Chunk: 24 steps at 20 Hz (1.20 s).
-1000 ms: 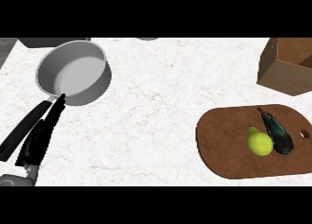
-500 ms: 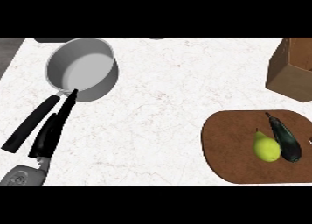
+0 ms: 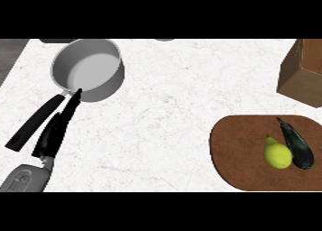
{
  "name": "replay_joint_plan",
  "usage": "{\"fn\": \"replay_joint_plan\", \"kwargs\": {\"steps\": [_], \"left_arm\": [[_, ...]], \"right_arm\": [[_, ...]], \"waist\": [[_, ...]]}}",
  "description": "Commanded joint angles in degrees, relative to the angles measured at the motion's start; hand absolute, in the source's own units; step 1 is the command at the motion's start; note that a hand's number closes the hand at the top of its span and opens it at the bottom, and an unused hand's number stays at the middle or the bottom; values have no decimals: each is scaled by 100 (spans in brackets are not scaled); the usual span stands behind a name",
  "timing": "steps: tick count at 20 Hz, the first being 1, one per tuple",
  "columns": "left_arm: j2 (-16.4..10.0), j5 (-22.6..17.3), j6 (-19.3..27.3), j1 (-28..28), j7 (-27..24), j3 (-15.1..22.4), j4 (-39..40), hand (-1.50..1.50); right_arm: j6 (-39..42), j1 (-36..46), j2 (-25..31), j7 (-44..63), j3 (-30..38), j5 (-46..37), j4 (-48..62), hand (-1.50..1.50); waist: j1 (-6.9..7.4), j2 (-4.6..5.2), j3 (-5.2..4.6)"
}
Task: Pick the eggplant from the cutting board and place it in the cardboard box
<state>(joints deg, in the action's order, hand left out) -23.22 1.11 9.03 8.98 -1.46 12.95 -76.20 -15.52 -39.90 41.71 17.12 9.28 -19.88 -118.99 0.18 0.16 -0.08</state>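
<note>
A dark purple eggplant (image 3: 297, 145) lies lengthwise on the brown cutting board (image 3: 238, 151) at the lower right, stem end pointing away from me. It touches a yellow-green pear (image 3: 278, 153) on its left. The cardboard box (image 3: 311, 72) stands beyond the board at the right edge, partly cut off. My left hand (image 3: 54, 136) shows at the lower left with straight fingers pointing up along the pan's handle, holding nothing, far from the board. My right hand is out of view.
A grey saucepan (image 3: 90, 70) stands at the upper left, its black handle (image 3: 34, 122) running down-left beside my left hand. White marbled counter (image 3: 170, 113) stretches between pan and board. The counter's left edge (image 3: 10, 79) runs past the pan.
The whole scene has drifted right in the view. My left hand keeps its place beside the pan handle. The eggplant has not moved on the board.
</note>
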Motion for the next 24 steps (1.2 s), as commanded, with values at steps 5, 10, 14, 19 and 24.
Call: {"fn": "replay_joint_plan", "kwargs": {"steps": [5, 10, 14, 19, 24], "left_arm": [[174, 180, -192, 13, -142, -233, 214, 0], [355, 421, -153, -157, 113, -217, -148, 0], [343, 433, -389, 71, 35, -499, 108, 0], [297, 451, -678, 0, -521, -856, 525, 0], [357, 557, -740, -144, -281, -903, 299, 0]], "right_arm": [[746, 1297, -435, 589, -451, -464, 867, -150], [980, 1950, -822, 670, -600, -849, 1317, -150], [769, 1813, -1044, 289, -395, -1365, 1295, -150], [725, 2184, -1385, 159, -414, -1845, 1600, -150], [1416, 2262, -1236, -48, -205, -1577, 1903, -150]], "waist": [[-6, -10, 9], [-1, -16, 10], [-41, -18, 8], [-41, -17, 7], [-43, -18, 7]]}}
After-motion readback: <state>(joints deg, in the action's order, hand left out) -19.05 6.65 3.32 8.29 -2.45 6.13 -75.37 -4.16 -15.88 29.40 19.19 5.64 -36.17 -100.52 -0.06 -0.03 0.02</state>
